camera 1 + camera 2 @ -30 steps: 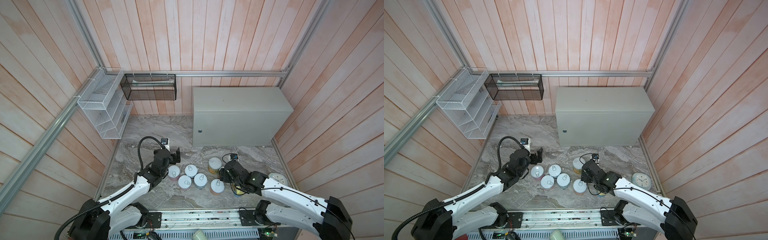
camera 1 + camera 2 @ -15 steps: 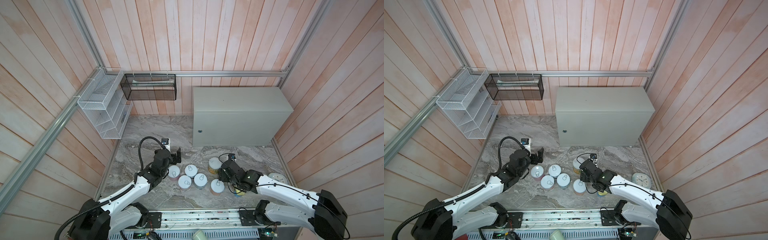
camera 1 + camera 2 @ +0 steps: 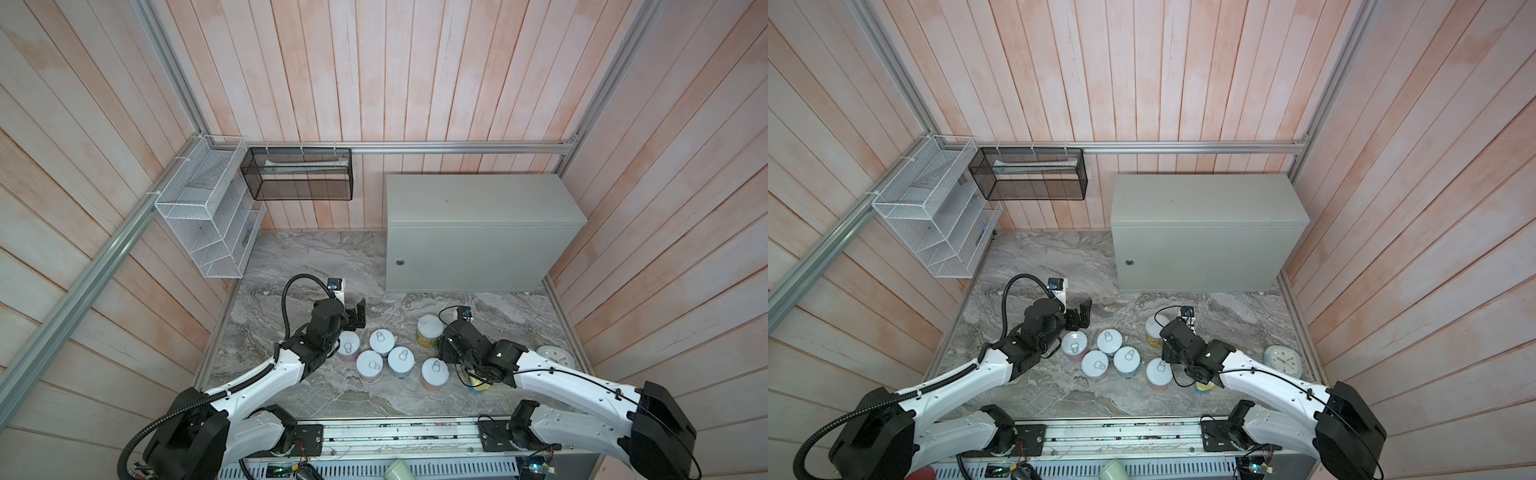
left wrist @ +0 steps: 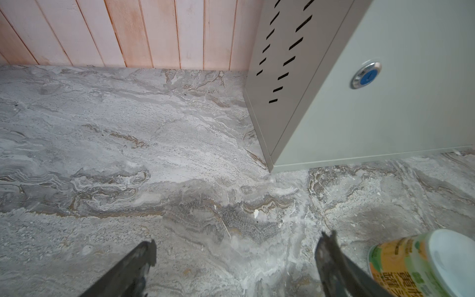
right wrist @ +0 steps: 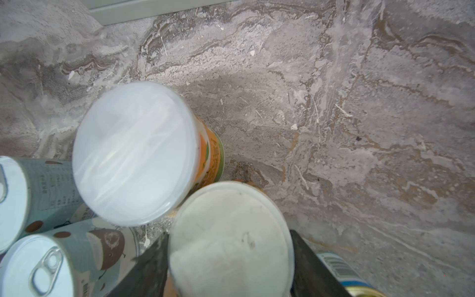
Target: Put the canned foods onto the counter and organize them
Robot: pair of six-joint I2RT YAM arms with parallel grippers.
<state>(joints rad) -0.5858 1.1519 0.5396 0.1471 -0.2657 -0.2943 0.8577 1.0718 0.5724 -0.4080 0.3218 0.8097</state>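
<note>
Marble-patterned surface (image 3: pixel 316 266) carried the cans you could see. The pull-tab cans (image 3: pixel 381 340) clustered near its front edge, and the counter (image 3: pixel 478 199) stood in its rear right corner. Your right gripper (image 5: pixel 227 237) straddled a white-lidded can (image 5: pixel 231 218), fingers close at both sides; whether they clamped it, you couldn't tell. Your left gripper (image 4: pixel 237 241) hung spread wide over marble.

The left gripper (image 4: pixel 237 244) is held clear of the table, left of centre, jaws wide apart, while the right gripper (image 5: pixel 230 235) is clamped on a white-lidded can (image 5: pixel 231 262).
</note>
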